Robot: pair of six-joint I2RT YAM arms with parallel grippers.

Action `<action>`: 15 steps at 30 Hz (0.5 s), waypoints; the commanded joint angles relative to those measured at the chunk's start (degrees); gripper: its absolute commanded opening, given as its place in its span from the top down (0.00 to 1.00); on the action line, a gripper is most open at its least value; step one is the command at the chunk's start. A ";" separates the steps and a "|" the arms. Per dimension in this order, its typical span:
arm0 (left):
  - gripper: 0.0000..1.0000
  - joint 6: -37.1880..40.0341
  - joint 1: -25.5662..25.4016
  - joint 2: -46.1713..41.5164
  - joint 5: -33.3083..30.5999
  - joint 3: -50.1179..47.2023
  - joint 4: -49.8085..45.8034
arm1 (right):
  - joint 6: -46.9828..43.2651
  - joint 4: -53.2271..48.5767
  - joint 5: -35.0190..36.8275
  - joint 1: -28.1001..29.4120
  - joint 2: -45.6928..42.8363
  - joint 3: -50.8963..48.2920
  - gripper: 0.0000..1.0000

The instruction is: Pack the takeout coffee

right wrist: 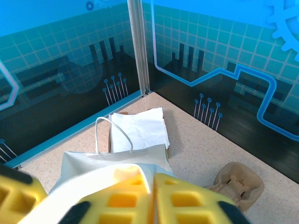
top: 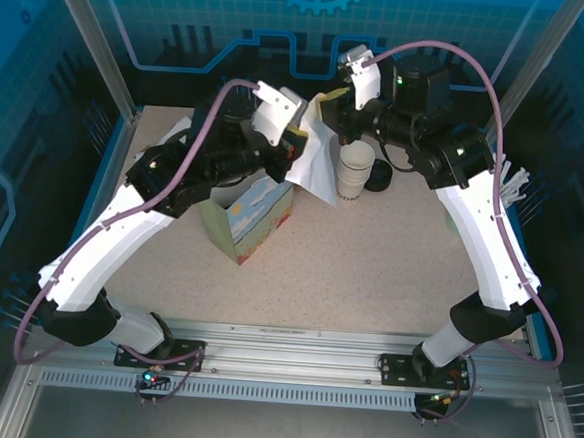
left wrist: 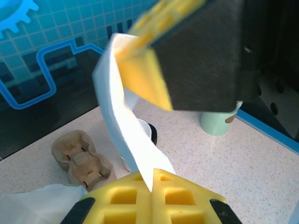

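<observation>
Left wrist: white napkin edge pinched in left jaws.

The paper bag stands on the tabletop, at the left; the white napkin hangs behind it, to its right; the stack of cups stands just right of the napkin; the flat lid lies just right of the cups; the cup tray lies near a wall.
</observation>
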 commanded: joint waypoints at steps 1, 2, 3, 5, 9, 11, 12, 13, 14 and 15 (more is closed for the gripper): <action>1.00 1.14 3.05 -3.07 4.35 3.38 0.54 | -0.78 0.07 -0.40 -0.49 -3.38 -0.98 0.61; 1.00 1.06 4.58 -3.31 5.53 4.28 0.22 | -0.95 0.43 -0.58 -0.93 -4.63 -2.12 0.54; 1.00 1.11 6.11 -3.35 6.79 5.35 -0.56 | -1.15 0.84 -0.67 -1.17 -6.06 -3.33 0.48; 1.00 1.44 8.47 -3.66 8.42 7.55 -2.51 | -1.25 1.71 -0.70 -1.93 -8.96 -5.95 0.42; 1.00 2.15 13.59 -4.63 10.81 9.99 -6.17 | -1.39 3.52 0.17 -3.42 -14.42 -11.28 0.39; 1.00 2.91 16.09 -4.83 11.48 10.98 -8.66 | -1.55 3.60 0.57 -3.91 -15.85 -12.96 0.38; 1.00 3.61 17.56 -4.85 12.45 11.40 -10.25 | -1.61 3.64 0.83 -4.19 -16.40 -13.74 0.38; 1.00 4.36 18.73 -4.85 14.26 11.83 -11.74 | -1.56 3.72 0.97 -4.27 -16.71 -14.30 0.38; 1.00 5.44 20.08 -4.91 16.63 12.08 -12.89 | -1.41 3.80 0.92 -4.46 -16.94 -15.04 0.38; 1.00 7.04 21.08 -5.02 18.66 12.12 -13.99 | -1.20 3.84 0.72 -4.62 -17.16 -15.72 0.38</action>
